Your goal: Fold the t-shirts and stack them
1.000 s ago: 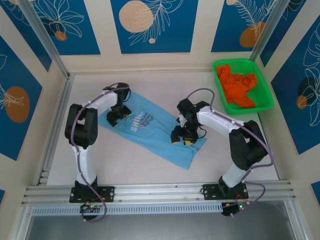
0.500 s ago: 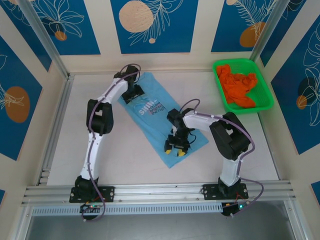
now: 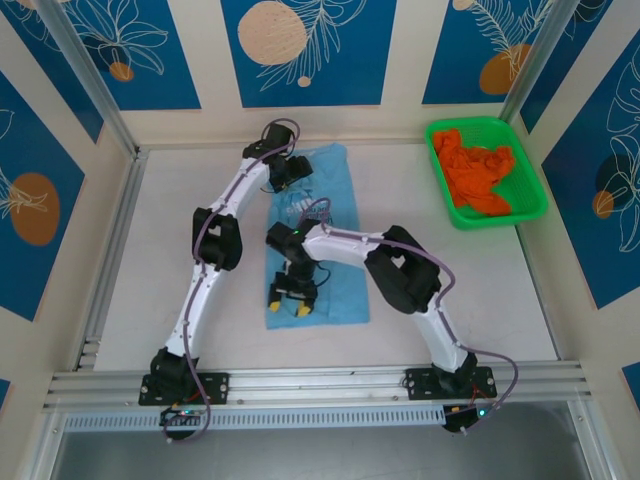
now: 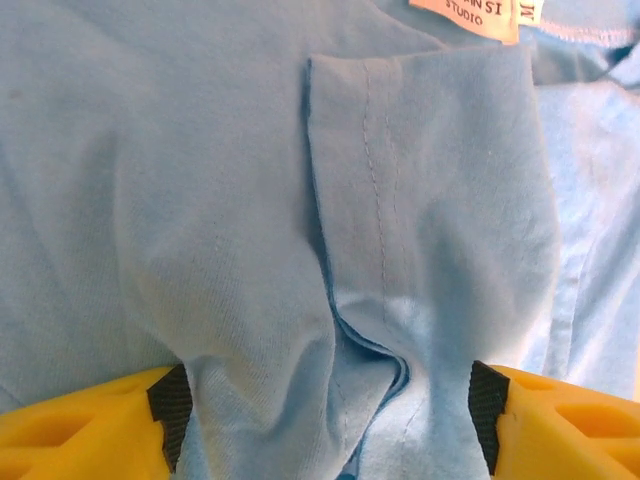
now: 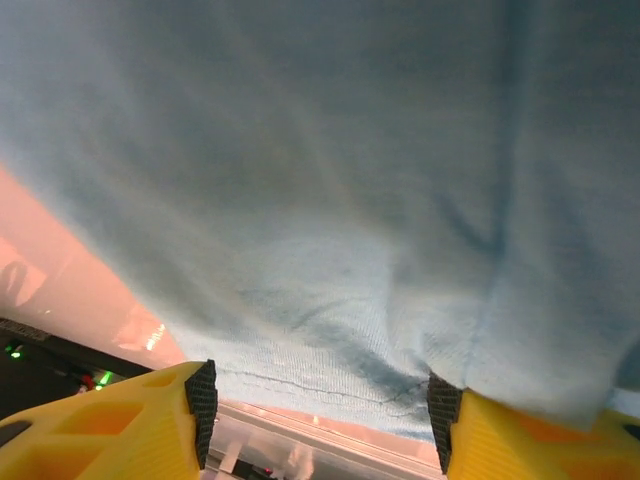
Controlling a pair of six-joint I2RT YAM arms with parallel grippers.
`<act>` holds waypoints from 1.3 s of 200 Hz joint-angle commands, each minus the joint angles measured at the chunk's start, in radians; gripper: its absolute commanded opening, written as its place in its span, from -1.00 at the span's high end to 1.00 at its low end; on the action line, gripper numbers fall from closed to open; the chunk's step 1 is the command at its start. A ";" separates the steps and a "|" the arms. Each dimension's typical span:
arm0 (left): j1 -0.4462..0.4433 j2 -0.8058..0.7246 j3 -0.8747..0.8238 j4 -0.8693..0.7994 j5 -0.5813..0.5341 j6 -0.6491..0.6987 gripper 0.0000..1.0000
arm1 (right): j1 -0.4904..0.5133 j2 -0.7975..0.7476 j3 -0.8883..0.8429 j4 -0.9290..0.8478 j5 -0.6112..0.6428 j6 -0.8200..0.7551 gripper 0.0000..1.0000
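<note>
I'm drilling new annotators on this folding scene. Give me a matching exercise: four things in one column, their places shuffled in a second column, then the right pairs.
Things
1. light blue t-shirt
2. orange t-shirt
3. left gripper
4. right gripper

Places
A. at the blue shirt's near edge
B. bunched inside the green basket
C. spread on the table's middle
D. at the blue shirt's far end, by the collar label

Pairs: 1-C, 2-B, 3-D, 4-A
</note>
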 commanded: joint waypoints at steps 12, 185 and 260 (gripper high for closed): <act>0.001 -0.056 -0.015 -0.112 -0.078 0.100 -0.63 | 0.056 0.013 0.050 -0.081 0.024 -0.038 -0.26; -0.117 -1.393 -1.587 -0.096 0.050 -0.055 -0.55 | -0.534 -1.099 -0.947 0.080 -0.111 -0.113 -0.19; -0.228 -1.570 -2.061 0.159 0.195 -0.302 0.14 | -0.511 -0.945 -1.055 0.256 -0.138 -0.080 0.03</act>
